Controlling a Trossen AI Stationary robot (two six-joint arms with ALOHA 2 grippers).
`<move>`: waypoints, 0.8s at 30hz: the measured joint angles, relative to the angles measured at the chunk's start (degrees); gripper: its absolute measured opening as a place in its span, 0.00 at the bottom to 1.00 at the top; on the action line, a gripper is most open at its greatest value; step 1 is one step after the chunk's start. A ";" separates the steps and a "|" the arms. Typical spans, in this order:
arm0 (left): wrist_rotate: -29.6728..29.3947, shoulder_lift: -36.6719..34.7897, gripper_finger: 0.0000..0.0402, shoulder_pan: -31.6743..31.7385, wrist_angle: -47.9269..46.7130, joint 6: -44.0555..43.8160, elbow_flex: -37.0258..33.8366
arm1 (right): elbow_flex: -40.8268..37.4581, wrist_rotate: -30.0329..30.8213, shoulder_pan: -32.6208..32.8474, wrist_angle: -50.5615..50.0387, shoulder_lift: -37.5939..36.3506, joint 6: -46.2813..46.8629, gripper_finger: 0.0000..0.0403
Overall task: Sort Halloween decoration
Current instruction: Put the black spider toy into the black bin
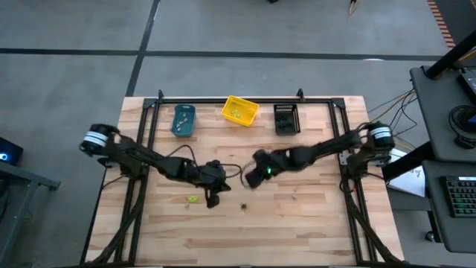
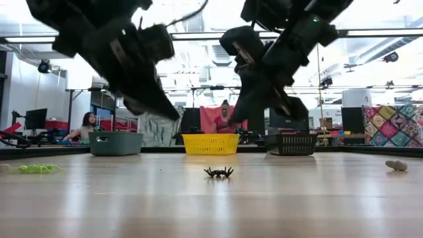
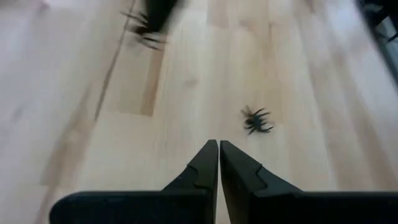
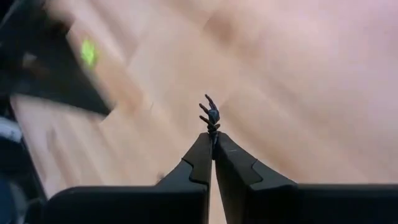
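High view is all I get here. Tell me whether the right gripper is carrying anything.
Observer: Yes. The right gripper is shut on a black spider, pinched at its fingertips.
Operator: Report the left one.
Observer: The left gripper is shut and holds nothing.
Operator: Give me what's left on the table.
Observer: A second black spider lies in the middle, a yellow-green trinket far off to its side, and a pale piece at the opposite side.
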 joint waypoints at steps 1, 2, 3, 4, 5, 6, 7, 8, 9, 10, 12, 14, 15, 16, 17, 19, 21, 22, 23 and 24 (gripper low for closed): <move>0.05 -1.68 0.00 0.20 -1.29 -0.04 0.02 | 0.06 0.00 -1.73 -1.45 -1.41 -1.44 0.02; 0.03 -3.38 0.00 0.56 -2.81 -0.12 0.02 | 0.39 0.04 -3.62 -3.28 -2.69 -3.04 0.02; 0.01 -4.97 0.00 0.97 -3.99 -0.36 0.02 | 1.14 0.02 -5.61 -5.40 -3.86 -4.82 0.02; -0.02 -6.55 0.00 1.39 -5.00 -0.87 0.02 | 2.03 0.05 -7.60 -7.36 -4.81 -6.60 0.02; -0.24 -7.96 0.00 1.91 -6.18 -1.43 0.02 | 3.21 0.06 -10.00 -10.25 -5.72 -8.91 0.02; -0.85 -9.30 0.00 2.40 -7.04 -1.94 0.05 | 4.47 0.07 -12.24 -13.43 -6.29 -11.03 0.02; -1.45 -10.48 0.00 2.81 -8.14 -2.51 0.07 | 5.95 0.09 -14.54 -16.34 -6.54 -13.35 0.02; -2.27 -11.56 0.00 3.30 -9.15 -2.89 0.07 | 7.68 0.10 -16.85 -19.18 -6.64 -15.58 0.02; -2.86 -12.52 0.00 3.72 -9.49 -2.99 0.07 | 9.43 0.12 -19.11 -22.29 -6.64 -17.76 0.02; -3.44 -13.29 0.00 4.22 -9.78 -3.08 0.09 | 11.19 0.21 -21.31 -25.46 -6.47 -20.01 0.02; -4.04 -14.71 0.00 5.13 -10.48 -3.13 0.09 | 14.82 0.28 -25.59 -30.47 -5.74 -23.25 0.02; -4.37 -15.61 0.00 6.03 -10.47 -3.38 0.11 | 17.90 0.24 -29.88 -35.98 -4.60 -26.11 0.02; -4.43 -15.93 0.00 6.42 -10.79 -3.58 0.11 | 19.19 0.21 -31.82 -38.81 -3.86 -27.01 0.02; -4.45 -16.09 0.00 6.81 -10.88 -3.72 0.13 | 20.34 0.22 -33.85 -41.06 -3.12 -27.71 0.02; -4.45 -16.14 0.00 7.11 -10.83 -3.85 0.13 | 21.24 0.20 -35.82 -42.92 -2.35 -28.59 0.02; -4.45 -16.14 0.00 7.69 -11.30 -4.15 0.13 | 22.15 0.22 -39.33 -45.91 -0.93 -30.13 0.02; -4.45 -15.98 0.00 8.05 -11.44 -4.32 0.13 | 22.28 0.22 -42.55 -47.41 0.55 -31.80 0.02; -4.45 -15.92 0.00 8.15 -11.55 -4.55 0.15 | 22.10 0.31 -43.87 -48.06 1.39 -32.69 0.02; -4.45 -15.90 0.00 8.25 -11.94 -4.82 0.15 | 21.88 0.69 -44.99 -48.76 2.25 -33.14 0.02; -4.45 -15.90 0.00 8.31 -12.06 -5.22 0.15 | 21.79 1.60 -45.93 -49.56 3.09 -33.61 0.02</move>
